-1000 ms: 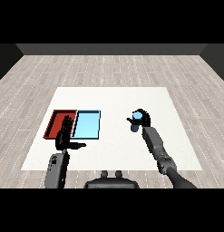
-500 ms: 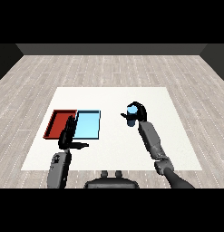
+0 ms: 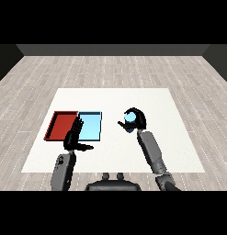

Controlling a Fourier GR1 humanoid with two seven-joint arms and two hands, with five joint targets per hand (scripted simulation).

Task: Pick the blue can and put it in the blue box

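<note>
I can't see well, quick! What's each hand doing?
Left hand: open, holding nothing.
Right hand: shut on the blue can.

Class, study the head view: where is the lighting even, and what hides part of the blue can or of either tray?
Head view: the white table is lit evenly, without glare; the right hand curls round the blue can, hiding most of it; the open left hand overlaps the near edges of the red tray and the light blue tray.

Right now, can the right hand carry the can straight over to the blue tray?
Probably yes: the right hand curls round the blue can, and only bare table separates it from the blue tray.
</note>
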